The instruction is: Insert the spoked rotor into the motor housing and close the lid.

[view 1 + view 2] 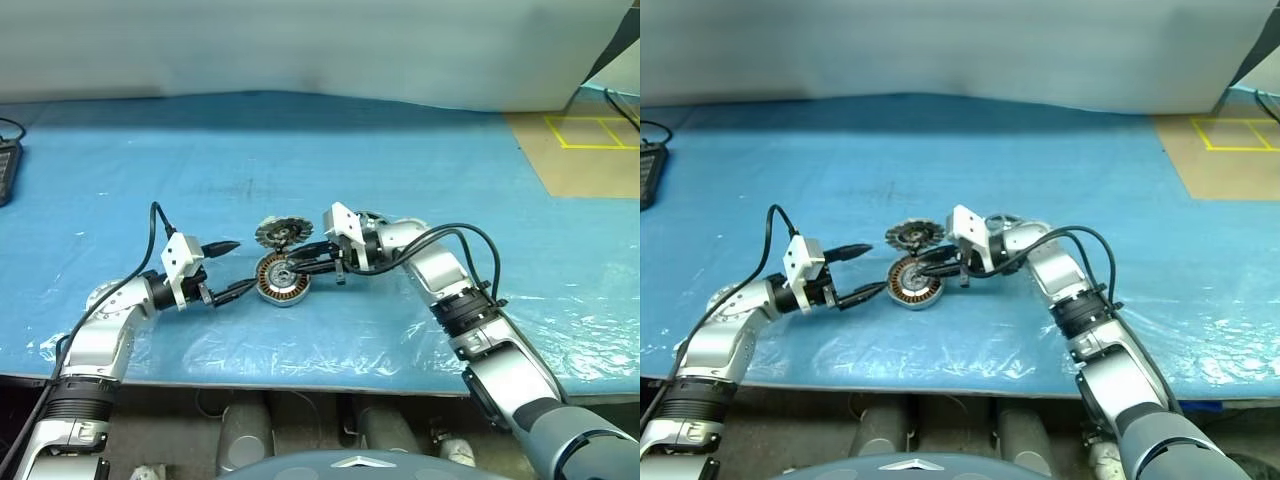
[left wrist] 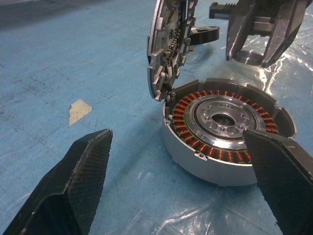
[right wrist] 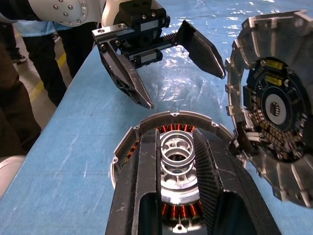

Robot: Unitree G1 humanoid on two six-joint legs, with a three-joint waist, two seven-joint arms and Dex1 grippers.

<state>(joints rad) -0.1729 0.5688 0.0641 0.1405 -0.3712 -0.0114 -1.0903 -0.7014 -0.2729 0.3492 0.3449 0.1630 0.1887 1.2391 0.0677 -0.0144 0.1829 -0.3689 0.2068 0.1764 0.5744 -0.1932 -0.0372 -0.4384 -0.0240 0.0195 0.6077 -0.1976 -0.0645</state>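
Figure: two-arm motor assembly on a blue-covered table.

The motor housing, a shallow silvery cup ringed with copper-orange windings, rests flat on the table between the two grippers. The left gripper lies just beside the housing on its left side, pointing toward it, its two black fingers spread wide and empty; in the left wrist view the housing lies ahead of and between the spread fingertips, which are apart from it.

The right gripper reaches in from the opposite side, directly over the housing's open top. Its fingers stand narrow, closed on a small ring, seen in the right wrist view as a shiny silver ringed piece gripped between the two black finger pads just above the housing's centre. Whether the ring already touches the housing's hub cannot be told.

The lid, a round disc with a toothed, segmented rim, stands tilted on edge just beyond the housing, on the far side from both arms, its patterned inner face with dark centre turned toward the right gripper. Its lower edge lies touching or very nearly touching the housing's rim.

A person's dark-clothed legs stand beside the table's edge, beyond the left gripper.
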